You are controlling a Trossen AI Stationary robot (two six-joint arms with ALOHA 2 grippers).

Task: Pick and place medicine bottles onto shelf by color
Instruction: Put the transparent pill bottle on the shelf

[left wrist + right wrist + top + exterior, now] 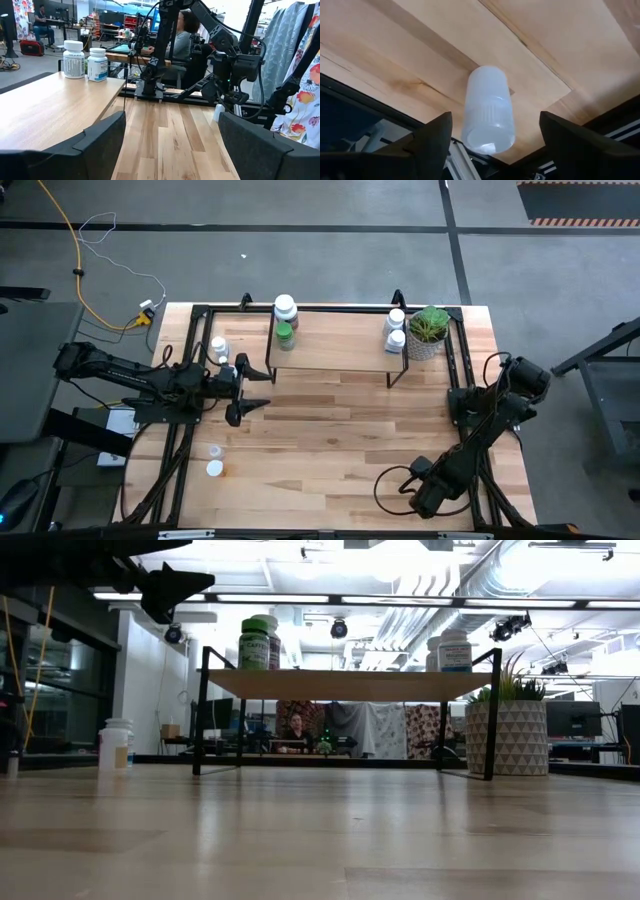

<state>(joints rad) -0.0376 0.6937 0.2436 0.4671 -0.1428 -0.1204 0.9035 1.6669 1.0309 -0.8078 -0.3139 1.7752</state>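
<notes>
The shelf stands at the table's far middle. On it are a white-capped bottle and a green bottle at its left end, and two white bottles at its right end. More white bottles stand on the table by the shelf's left end and near the left edge. My left gripper hovers open, raised, in front of the shelf's left end. My right gripper is open at the near right, its fingers on either side of a white bottle that stands upright without touching it.
A potted green plant stands by the shelf's right end. Black frame rails run along the table's left and right sides. Bare tabletop stretches across the middle in front of the shelf. People sit at desks in the room beyond.
</notes>
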